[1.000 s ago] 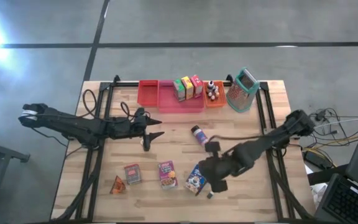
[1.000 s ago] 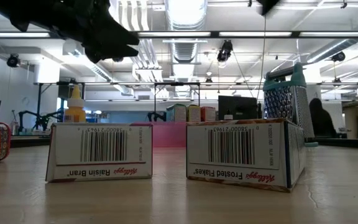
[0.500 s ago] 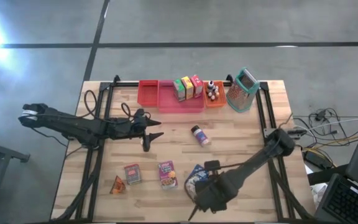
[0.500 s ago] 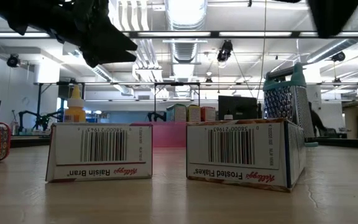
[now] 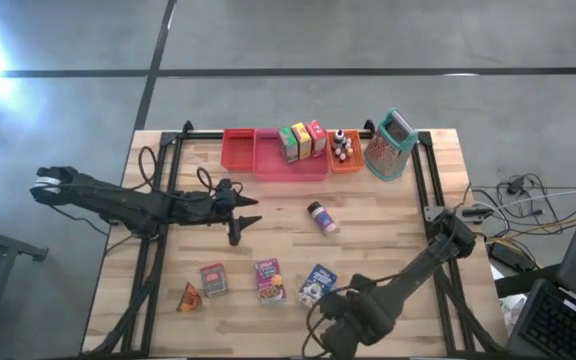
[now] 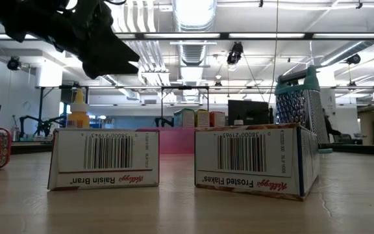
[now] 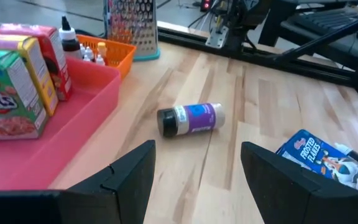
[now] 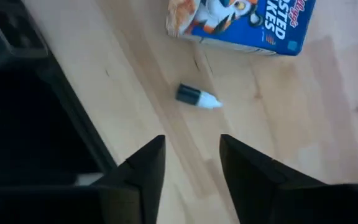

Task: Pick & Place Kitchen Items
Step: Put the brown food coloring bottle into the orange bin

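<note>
Right wrist view: the right gripper (image 8: 188, 171) has its fingers apart, holding nothing, above a tiny bottle (image 8: 197, 97) lying beside the blue box (image 8: 241, 22). The left gripper (image 7: 194, 171) is spread too, empty.

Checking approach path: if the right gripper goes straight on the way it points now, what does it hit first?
Likely the tiny dark-capped bottle lying on its side on the table: it sits just ahead of the right gripper, in line with the gap between its parted fingers. The Frosted Flakes box lies beyond it. Depth is uncertain.
</note>
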You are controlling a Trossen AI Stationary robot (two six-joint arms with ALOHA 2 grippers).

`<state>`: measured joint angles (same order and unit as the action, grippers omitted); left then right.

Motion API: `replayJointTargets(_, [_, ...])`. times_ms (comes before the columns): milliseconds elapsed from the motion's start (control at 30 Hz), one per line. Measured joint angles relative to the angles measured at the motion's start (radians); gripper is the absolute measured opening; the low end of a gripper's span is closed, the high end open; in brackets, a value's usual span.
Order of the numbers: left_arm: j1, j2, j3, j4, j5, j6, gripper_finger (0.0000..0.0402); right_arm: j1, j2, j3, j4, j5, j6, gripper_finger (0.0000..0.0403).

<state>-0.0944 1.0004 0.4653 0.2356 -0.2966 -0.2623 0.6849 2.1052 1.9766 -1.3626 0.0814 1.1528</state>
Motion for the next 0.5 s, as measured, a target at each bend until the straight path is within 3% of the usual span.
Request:
replayJointTargets(167, [0.0, 0.0, -0.015, 0.002, 0.0, -0.039, 0.0243, 0.007, 0.002, -0.004, 0.043, 0.001, 0.019, 0.0191])
replayJointTargets(433, [0.0, 0.003, -0.046, 0.037, 0.0, -0.063, 0.0243, 0.075, 0.006, -0.077, 0.045, 0.082, -0.428, 0.0223])
replayJointTargets(500, [0.0, 0.003, -0.047, 0.048, 0.0, -0.07, 0.0243, 0.077, 0.007, -0.105, 0.054, 0.082, -0.478, 0.0224])
